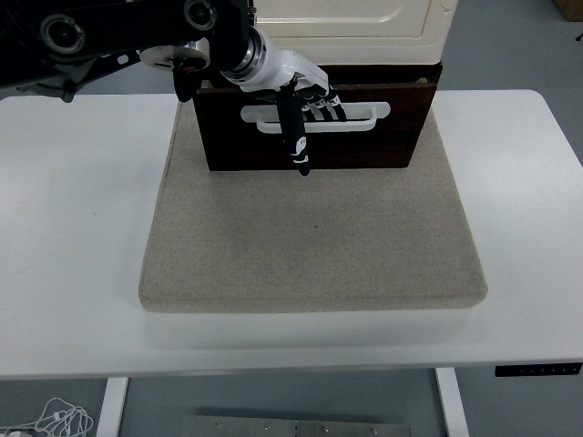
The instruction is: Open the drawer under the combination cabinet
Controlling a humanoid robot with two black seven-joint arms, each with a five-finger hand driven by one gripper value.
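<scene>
Left hand (296, 96) hooks its fingers (321, 107) through the white handle (364, 116) of the dark drawer (364, 146), thumb pointing down.

Bright, even light from overhead fills the frame, and the white table (73, 228) reads almost washed out toward the left and right edges. A soft, faint shadow lies under the front edge of the grey mat (314, 246) in the lower middle, and the dark wooden drawer (364, 146) front at upper centre shows little detail. Focus is sharp throughout, with no visible blur or edge bending.
</scene>
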